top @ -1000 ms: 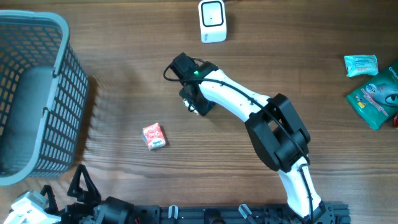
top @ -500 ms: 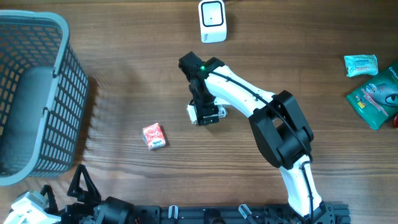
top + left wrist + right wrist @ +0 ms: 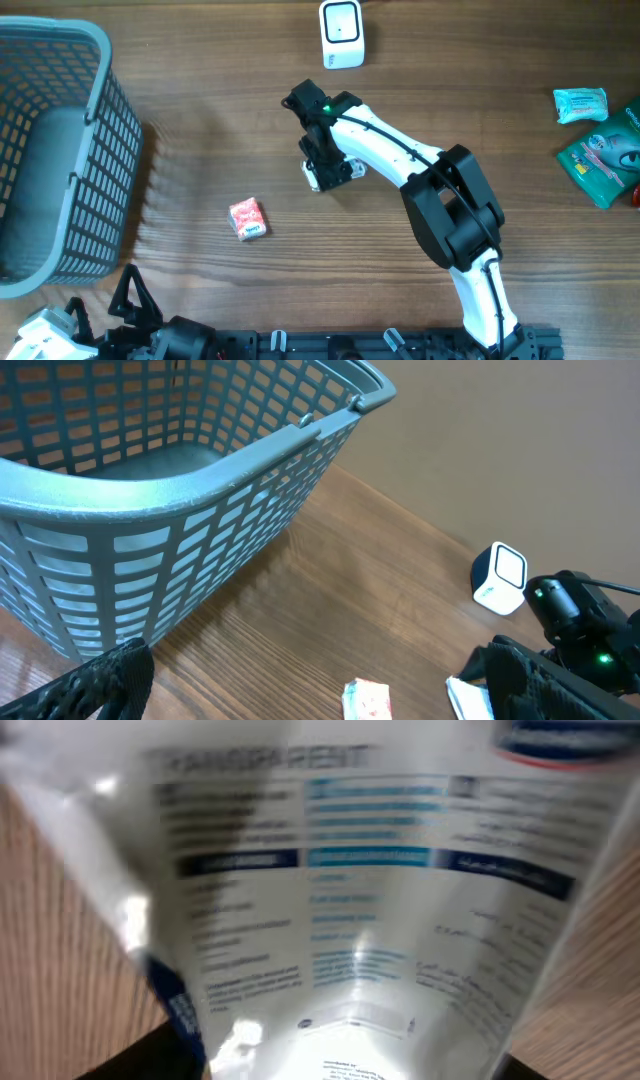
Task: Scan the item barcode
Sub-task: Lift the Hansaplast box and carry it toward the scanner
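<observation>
At mid-table, near the scanner [image 3: 342, 33], the right gripper [image 3: 326, 168] is closing on a glossy white pack [image 3: 360, 920] with blue print. Open table [image 3: 330, 260] lies all round it. The basket [image 3: 50, 150] stands far left, and the left gripper [image 3: 315, 665] is spread wide.

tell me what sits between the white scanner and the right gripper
Only bare wooden table lies between the scanner and the right gripper at the white packet; the overhead view shows it.

On your brown wooden table [image 3: 520, 60], a grey plastic lattice basket [image 3: 110, 140] stands at the left edge. You'll see a small red wrapped packet [image 3: 247, 218] lying near it, apart. At the far right, a pale teal pack [image 3: 581, 103] lies just beside a darker green pack [image 3: 605, 155].
</observation>
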